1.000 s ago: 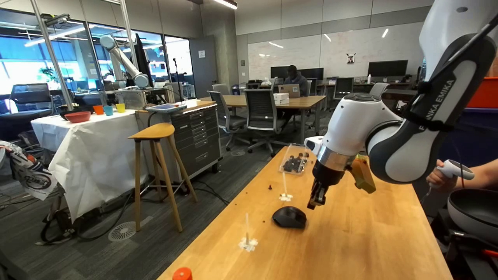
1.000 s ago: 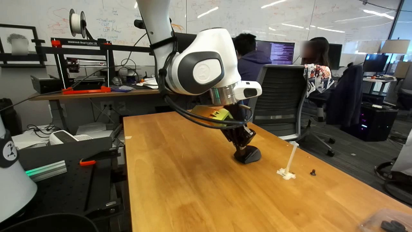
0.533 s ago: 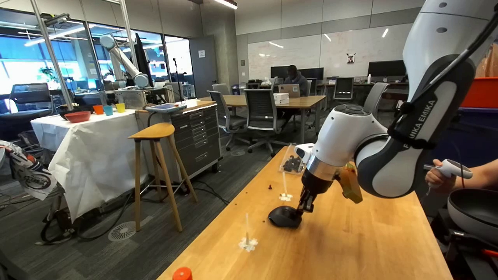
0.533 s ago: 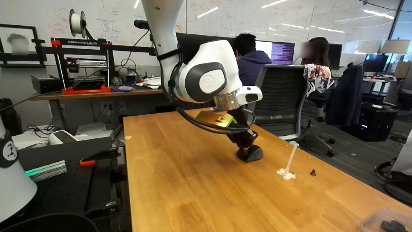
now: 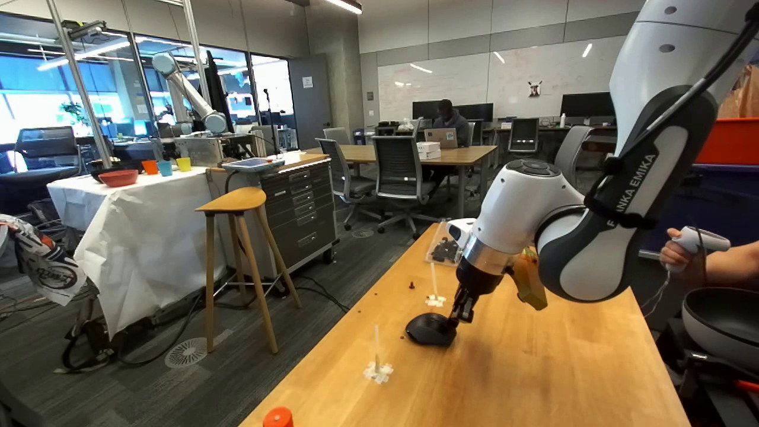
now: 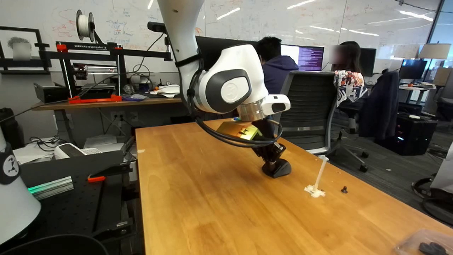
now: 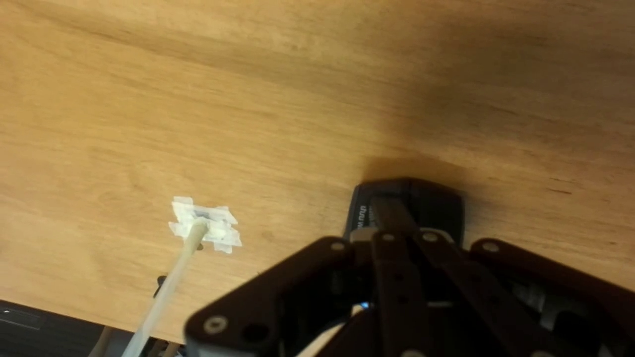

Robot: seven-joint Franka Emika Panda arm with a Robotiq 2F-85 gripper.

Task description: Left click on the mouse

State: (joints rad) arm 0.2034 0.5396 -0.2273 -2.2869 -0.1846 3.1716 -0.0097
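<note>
The fingers [image 7: 395, 218] are together, forming one narrow tip with nothing seen between them. In the wrist view that tip lies over the top of the mouse [image 7: 439, 208], so the task's thing is directly below the fingers, on the counter [image 7: 163, 114], rather than off to any side. The mouse's long axis appears to run up and down in that view, roughly in line with the fingers' reach; one end shows just past the tip, and the rest is hidden behind the finger links. What looks like a seam divides that end lengthwise, with small lettering to its left that cannot be fully read. The tip sits left of the middle, on the lettered side, which would suit a left click if this is the button end. In both exterior views the fingers slant down onto the mouse with no gap to be seen, though whether they are pressing I cannot tell. The move likely needs only a short push straight down; at this slant, the mouse could skid instead of clicking. Farther out, well apart, a thin white post [image 7: 173, 275] rises from tape [image 7: 225, 238] and should not hinder the press.
</note>
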